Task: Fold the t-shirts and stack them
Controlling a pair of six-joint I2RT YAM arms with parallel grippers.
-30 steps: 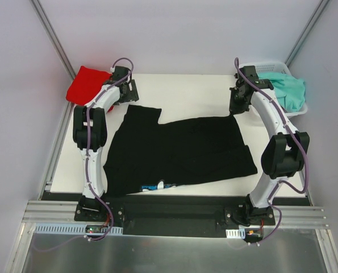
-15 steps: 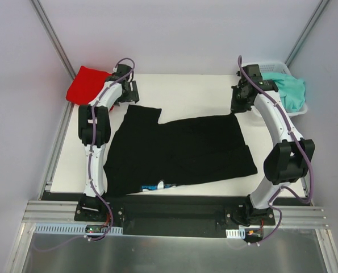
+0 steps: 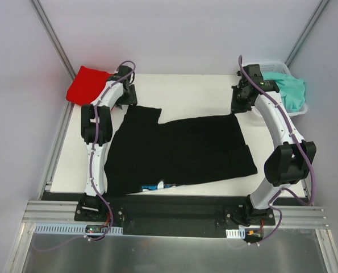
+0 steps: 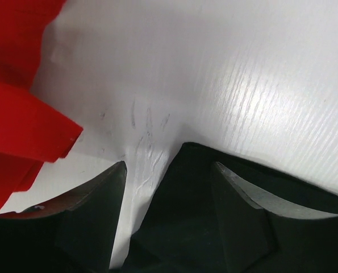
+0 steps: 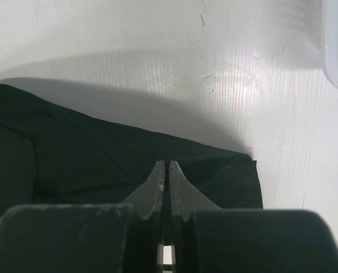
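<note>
So, black shirt (image 3: 180, 151): lies spread mostly flat across the middle of the table (image 3: 186, 91), one sleeve reaching toward the far left, near hem close to the arm bases.
spot (image 3: 160, 185): shows white and blue at the near hem of the black shirt (too small to make out).
left gripper (image 3: 126, 96): hangs low over the far-left sleeve corner. Jaws spread, with nothing caught between them. In the wrist view (image 4: 169, 168), stands with one finger over bare table and the other over black cloth (image 4: 183, 193), the sleeve corner between the two.
right gripper (image 3: 240, 105): sits at the far-right corner of the black shirt, near the basket (image 3: 271, 65). Jaws pressed together, tips (image 5: 163, 164) raised above the table and pinching the cloth, with creases running in toward them.
red shirt (image 3: 86, 85): lies bunched at the far-left corner, just beside the left gripper, apart from the black shirt. Shows folded edges (image 4: 15, 125) left of the fingers in the wrist view.
teal shirt (image 3: 288, 91): sits heaped in the basket, spilling over the rim.
basket: stands at the far-right corner, white, with a bit of rim (image 5: 336, 51) in the right wrist view.
</note>
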